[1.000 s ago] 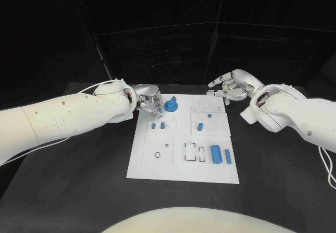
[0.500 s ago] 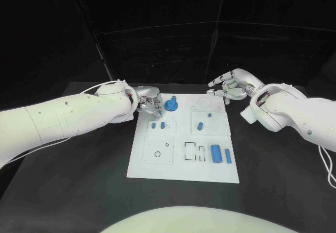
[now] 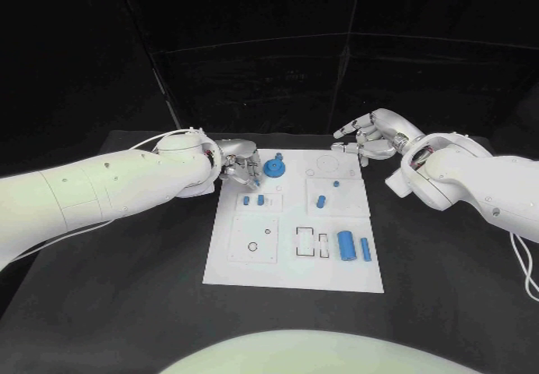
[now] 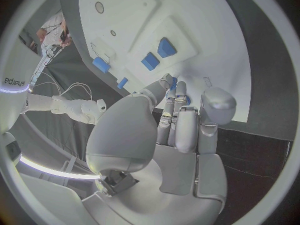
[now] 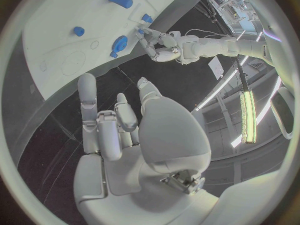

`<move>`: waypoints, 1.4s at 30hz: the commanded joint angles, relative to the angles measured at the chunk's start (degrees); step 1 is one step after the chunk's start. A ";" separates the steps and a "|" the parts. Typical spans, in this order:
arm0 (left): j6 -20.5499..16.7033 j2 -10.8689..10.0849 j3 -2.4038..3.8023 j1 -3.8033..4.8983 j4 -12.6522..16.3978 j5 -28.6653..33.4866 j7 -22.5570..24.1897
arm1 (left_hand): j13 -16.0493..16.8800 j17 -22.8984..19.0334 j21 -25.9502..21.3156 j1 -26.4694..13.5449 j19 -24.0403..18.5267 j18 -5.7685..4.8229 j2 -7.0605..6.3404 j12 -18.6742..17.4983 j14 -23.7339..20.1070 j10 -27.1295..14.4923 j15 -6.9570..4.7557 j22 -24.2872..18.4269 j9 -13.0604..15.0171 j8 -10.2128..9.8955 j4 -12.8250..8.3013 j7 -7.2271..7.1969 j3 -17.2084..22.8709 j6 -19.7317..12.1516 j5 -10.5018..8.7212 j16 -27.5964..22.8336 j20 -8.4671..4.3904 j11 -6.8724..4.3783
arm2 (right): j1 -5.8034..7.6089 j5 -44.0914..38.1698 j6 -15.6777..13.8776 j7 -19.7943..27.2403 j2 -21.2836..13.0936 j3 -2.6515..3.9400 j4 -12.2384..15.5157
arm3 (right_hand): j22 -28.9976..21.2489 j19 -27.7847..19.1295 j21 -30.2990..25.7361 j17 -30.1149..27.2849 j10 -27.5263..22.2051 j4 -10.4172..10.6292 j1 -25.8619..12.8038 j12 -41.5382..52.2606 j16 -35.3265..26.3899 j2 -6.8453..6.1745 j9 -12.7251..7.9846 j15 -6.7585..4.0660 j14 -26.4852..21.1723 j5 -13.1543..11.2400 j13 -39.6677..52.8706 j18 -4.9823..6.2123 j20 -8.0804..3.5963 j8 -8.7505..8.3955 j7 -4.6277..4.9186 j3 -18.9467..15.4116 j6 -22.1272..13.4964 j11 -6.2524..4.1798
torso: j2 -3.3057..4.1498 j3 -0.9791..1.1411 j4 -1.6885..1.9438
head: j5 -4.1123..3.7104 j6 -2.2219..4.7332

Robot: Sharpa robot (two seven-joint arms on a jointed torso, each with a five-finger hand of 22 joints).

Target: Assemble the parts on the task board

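Left hand pinches a small blue part at the board's far left corner; right hand hangs beyond it, fingers apart, holding nothing

The black table lies beneath both hands, its bare top running outward from the left hand on one side and from the right hand on the other. Beyond the fingertips of both rises a black backdrop crossed by faint seams.
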 commanded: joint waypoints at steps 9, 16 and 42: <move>1.14 0.23 0.01 0.04 0.16 0.14 -0.22 | 0.11 0.02 0.27 0.04 -0.10 -1.02 -0.41 -0.32 1.56 0.56 -0.05 0.18 -0.05 -0.24 0.27 -0.11 0.24 0.50 -0.18 0.10 0.04 -0.12 | 0.09 0.00 0.11 0.43 0.12 0.04 -0.02 | -0.08 -0.19 -0.28 1.57 0.00 -0.07 0.20 0.37 -0.32 0.50 -0.01 -0.43 3.07 0.24 0.01 0.46 -0.23 0.40 -0.23 -0.37 -0.11 -0.08 | 0.01 -0.01 -0.02 | -0.07 -0.03; 1.57 0.27 0.01 0.03 0.18 0.14 -0.39 | 0.11 0.05 0.24 -0.10 -0.14 -1.01 -0.62 -0.43 1.55 0.60 -0.07 0.18 -0.06 -0.31 0.28 -0.10 0.16 0.51 -0.19 0.12 0.03 -0.10 | 0.09 -0.29 0.07 0.42 0.10 0.04 0.00 | -0.08 -0.19 -0.28 1.57 0.00 -0.07 0.20 0.37 -0.32 0.50 -0.01 -0.43 3.07 0.24 0.01 0.46 -0.23 0.40 -0.23 -0.37 -0.11 -0.08 | 0.01 -0.01 -0.03 | -0.19 -0.06; 1.98 0.50 0.01 0.04 -0.49 0.15 -1.23 | 0.06 -0.45 -0.29 -1.90 -0.48 -0.96 -2.52 -2.74 1.37 -0.65 0.41 -0.03 -0.75 -4.35 1.21 0.75 -0.80 -4.83 -0.19 -0.06 0.41 0.51 | 0.09 -0.35 0.14 0.39 0.19 0.04 -0.14 | -0.08 -0.19 -0.28 1.57 0.00 -0.07 0.20 0.37 -0.32 0.50 -0.01 -0.43 3.07 0.24 0.01 0.46 -0.23 0.40 -0.23 -0.37 -0.11 -0.08 | -0.02 -0.01 0.04 | -0.44 -0.25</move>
